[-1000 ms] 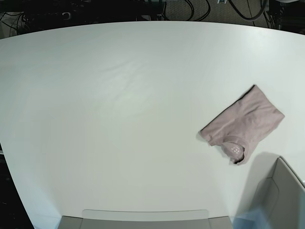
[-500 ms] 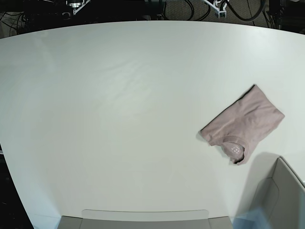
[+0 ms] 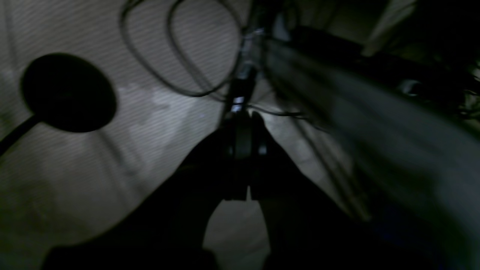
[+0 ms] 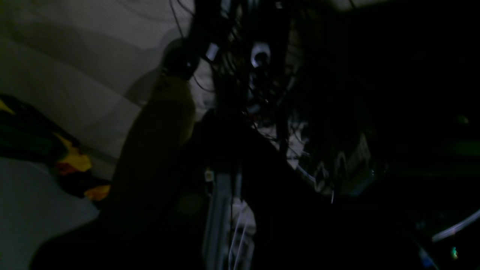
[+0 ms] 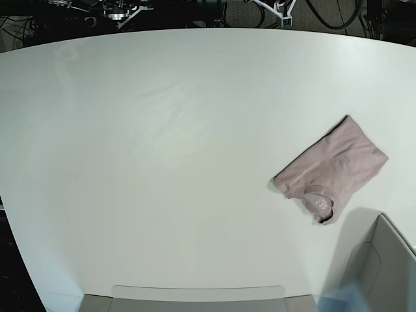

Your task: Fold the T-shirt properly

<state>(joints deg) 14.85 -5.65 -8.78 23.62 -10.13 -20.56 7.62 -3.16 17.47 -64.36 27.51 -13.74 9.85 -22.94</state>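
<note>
T-shirt (image 5: 331, 170), mauve-pink and folded into a compact slanted rectangle, is seen lying flat on the white surface (image 5: 162, 162) near its right edge, with the ribbed collar turned toward the near edge. It is well apart from both end effectors, which are found beyond the far edge: pale metal parts of the arms are glimpsed at the far-left (image 5: 123, 9) and far-centre (image 5: 276, 8) of the base view. The left end effector (image 3: 242, 146) is shown in its wrist view as a dark silhouette with the fingers pressed together, nothing held between them, above a floor crossed by cables (image 3: 180, 48). The right end effector can only be made out as a dim silhouette in its own very dark view, where tangled wiring (image 4: 258, 67) is also discernible; it is taken to be closed and empty. Compared with half a second earlier, the arm parts along the far edge are placed differently, while the garment is unchanged.
</note>
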